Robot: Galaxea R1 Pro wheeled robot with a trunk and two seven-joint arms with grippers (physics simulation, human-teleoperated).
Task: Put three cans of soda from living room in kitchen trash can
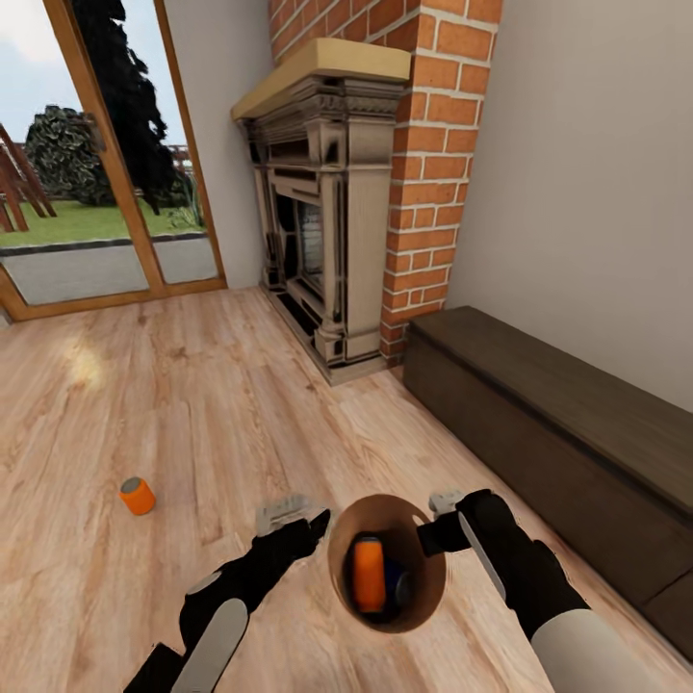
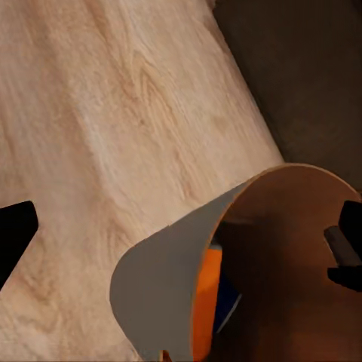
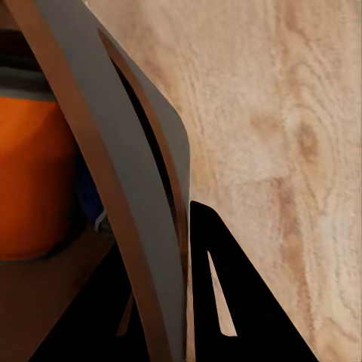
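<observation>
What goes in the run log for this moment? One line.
bin: held by right gripper | inside: orange can, blue can | floor: orange can | left gripper: open

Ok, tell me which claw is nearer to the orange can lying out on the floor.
Left. The left claw hangs beside the bin, on the same side as the loose orange can. The right claw grips the bin's far rim, farther off.
</observation>
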